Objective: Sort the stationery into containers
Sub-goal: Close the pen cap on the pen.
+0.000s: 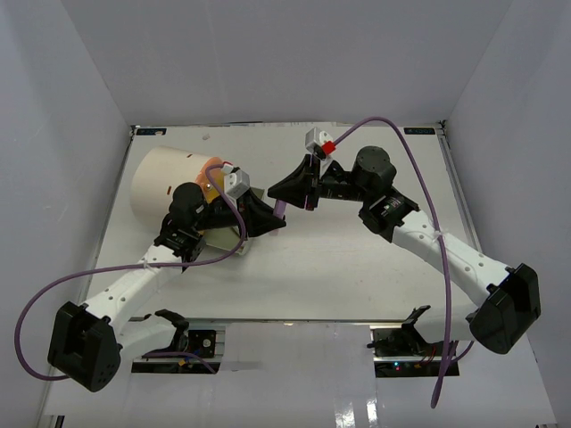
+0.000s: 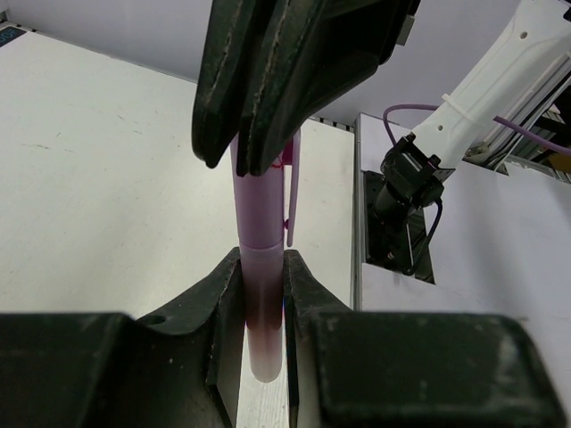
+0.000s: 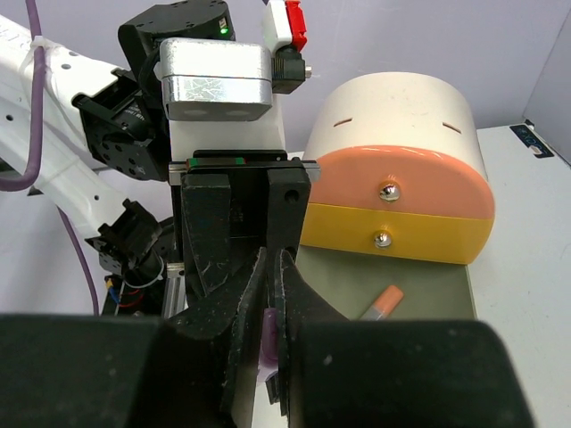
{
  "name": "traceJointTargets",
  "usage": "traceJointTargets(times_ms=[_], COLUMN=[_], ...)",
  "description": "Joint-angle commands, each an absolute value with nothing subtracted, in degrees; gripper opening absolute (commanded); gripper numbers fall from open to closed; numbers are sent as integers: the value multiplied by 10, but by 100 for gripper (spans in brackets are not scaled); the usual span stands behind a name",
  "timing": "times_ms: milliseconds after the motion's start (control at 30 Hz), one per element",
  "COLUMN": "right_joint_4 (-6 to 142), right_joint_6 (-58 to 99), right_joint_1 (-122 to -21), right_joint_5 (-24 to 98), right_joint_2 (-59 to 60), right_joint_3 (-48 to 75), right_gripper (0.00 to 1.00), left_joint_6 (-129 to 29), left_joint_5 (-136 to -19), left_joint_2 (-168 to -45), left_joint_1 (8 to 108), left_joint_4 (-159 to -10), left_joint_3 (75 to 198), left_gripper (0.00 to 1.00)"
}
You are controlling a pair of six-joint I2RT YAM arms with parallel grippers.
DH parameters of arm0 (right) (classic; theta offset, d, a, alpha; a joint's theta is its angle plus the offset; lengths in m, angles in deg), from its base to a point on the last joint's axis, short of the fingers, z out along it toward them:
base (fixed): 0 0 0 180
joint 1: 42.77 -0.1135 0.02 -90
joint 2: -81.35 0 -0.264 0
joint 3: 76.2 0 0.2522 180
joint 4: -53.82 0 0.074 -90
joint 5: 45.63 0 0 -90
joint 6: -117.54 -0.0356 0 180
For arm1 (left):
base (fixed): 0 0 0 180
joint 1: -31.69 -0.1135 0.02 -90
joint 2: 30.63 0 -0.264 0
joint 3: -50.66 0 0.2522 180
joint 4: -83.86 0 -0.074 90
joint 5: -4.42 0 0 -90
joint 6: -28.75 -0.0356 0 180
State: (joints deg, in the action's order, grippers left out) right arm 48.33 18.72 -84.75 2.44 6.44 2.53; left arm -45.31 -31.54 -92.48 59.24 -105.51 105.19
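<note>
From above, the two arms meet over the far middle of the table (image 1: 357,267). The left gripper (image 1: 268,217) and the right gripper (image 1: 299,192) face each other tip to tip, and only a short stretch of the purple pen (image 1: 281,208) shows between them. The cream cylinder (image 1: 169,183) lies on its side at the far left, just behind the left wrist and partly hidden by it.

The left wrist camera shows the grip itself. The pen stands between its own fingers (image 2: 223,294), which press on the pale lower barrel, and the right gripper's jaws pinch the upper part beside the clip. Both hands are clamped on the one pen, which is lifted off the table.

The right wrist camera shows what the other two do not — the cylinder's round face. It has an orange drawer front (image 3: 401,183) over a yellow drawer front (image 3: 393,236), each with a small metal knob. Below them a flat tray (image 3: 446,285) juts out and holds a short orange-tipped stick (image 3: 382,303). Only a sliver of purple shows between that camera's own narrow fingers.

The side walls stand close on both sides — open white surface lies toward the near edge and to the right of the grippers.
</note>
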Motion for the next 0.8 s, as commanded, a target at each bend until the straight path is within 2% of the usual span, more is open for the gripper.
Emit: traceJointTargets(times_ms=[0, 767], right_joint_4=[572, 647], right_joint_6=[203, 213], right_joint_1=[-863, -896], right_joint_5=[15, 29], right_joint_2=[62, 50], right_joint_3=[-6, -34], right_gripper=[13, 11], left_joint_6=[-456, -484], left_joint_5=[-336, -442], left_joint_2=[-914, -900], left_joint_1=[588, 588], left_joint_4=[-1136, -1196], left_joint_3=[1100, 1157], left_gripper=[0, 0])
